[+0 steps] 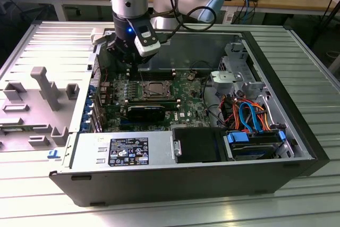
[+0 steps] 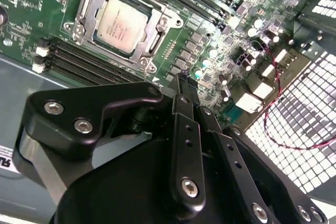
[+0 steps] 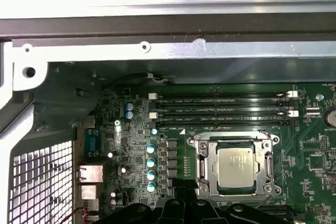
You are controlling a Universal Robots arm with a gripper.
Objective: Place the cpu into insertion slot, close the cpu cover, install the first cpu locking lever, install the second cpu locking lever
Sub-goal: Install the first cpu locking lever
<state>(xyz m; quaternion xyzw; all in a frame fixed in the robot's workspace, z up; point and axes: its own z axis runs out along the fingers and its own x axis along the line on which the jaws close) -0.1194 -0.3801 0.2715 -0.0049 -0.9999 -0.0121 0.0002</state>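
Pinching nothing, my black gripper (image 2: 185,81) hung with fingers pressed together over the green motherboard (image 3: 315,161). One square silver-grey cpu (image 2: 122,24) sat apart from the fingertips in one dark insertion slot (image 3: 236,145), with one silver cpu cover frame (image 2: 156,39) flat around it. Four long black memory slots (image 3: 220,106) flanked the socket toward the case wall; small grey block components (image 2: 197,43) stood near my fingertips.

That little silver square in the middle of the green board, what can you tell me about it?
The cpu is a small flat square chip, its dull silver-grey metal top faintly printed. It lies level amid the green motherboard, beside the long black memory slots. The cpu cover, a silver frame, sits down around its edges.
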